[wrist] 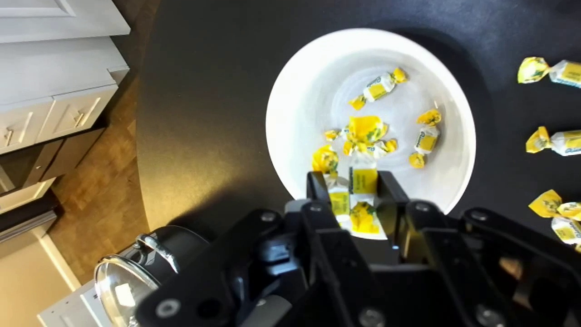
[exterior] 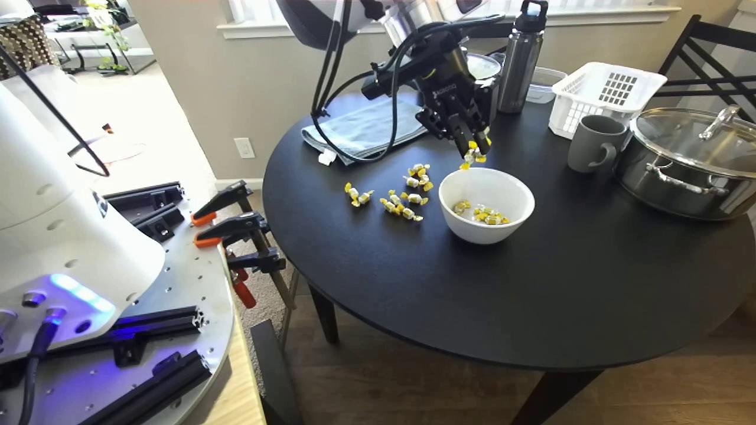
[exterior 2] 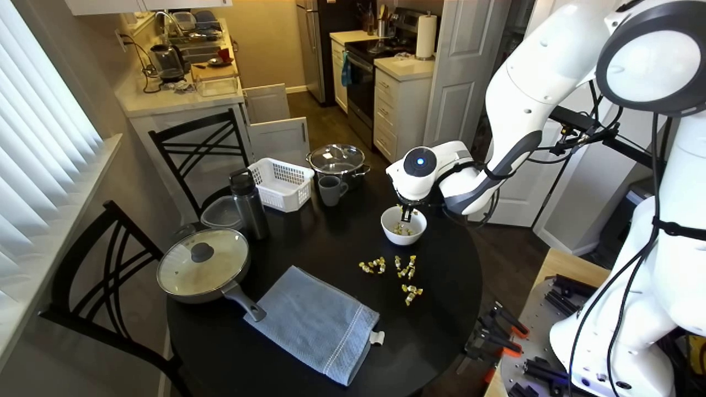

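In the wrist view, the pincer (wrist: 354, 184) is grasping two wrapped candies (wrist: 364, 181), side by side, over the white bowl (wrist: 295, 113) — a pair hard to distinguish in both exterior views. Only an exterior view shows the whole lidded frying pan (exterior 2: 209, 270).

- Your gripper (wrist: 354, 186): black
- Your candies (wrist: 364, 181): yellow and white
- Your bowl (wrist: 299, 109): white
- In an exterior view, ten o'clock from your bowl: blue-grey cloth (exterior: 363, 127)
- Two o'clock there: grey mug (exterior: 590, 144)
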`<state>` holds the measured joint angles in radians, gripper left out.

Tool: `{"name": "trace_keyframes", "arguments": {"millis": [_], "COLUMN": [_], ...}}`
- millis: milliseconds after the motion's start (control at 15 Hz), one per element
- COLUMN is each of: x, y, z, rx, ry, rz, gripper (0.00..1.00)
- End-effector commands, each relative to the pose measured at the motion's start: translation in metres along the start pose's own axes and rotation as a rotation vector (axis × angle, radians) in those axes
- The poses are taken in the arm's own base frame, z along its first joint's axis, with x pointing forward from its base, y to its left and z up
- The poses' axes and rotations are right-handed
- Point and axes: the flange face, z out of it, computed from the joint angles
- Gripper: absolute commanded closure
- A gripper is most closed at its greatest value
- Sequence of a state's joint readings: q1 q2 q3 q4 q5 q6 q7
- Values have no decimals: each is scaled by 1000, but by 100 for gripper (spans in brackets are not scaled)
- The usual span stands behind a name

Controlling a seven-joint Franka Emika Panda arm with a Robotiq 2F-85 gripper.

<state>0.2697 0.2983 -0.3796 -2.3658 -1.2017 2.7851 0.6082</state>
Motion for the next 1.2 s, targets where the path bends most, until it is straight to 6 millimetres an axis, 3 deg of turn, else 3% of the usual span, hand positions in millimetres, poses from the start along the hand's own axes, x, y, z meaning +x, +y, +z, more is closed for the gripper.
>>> {"name": "trace_keyframes", "arguments": {"millis": [0, 467, 733, 1133], "x": [6, 22, 33, 35], "y": [-7, -38, -69, -114], "z": [5, -10, -9, 25], "rx": [-46, -12, 35, 220], "ry": [6, 62, 74, 117], "rz": [10, -44, -108, -201], "gripper": [42, 2, 0, 0]}}
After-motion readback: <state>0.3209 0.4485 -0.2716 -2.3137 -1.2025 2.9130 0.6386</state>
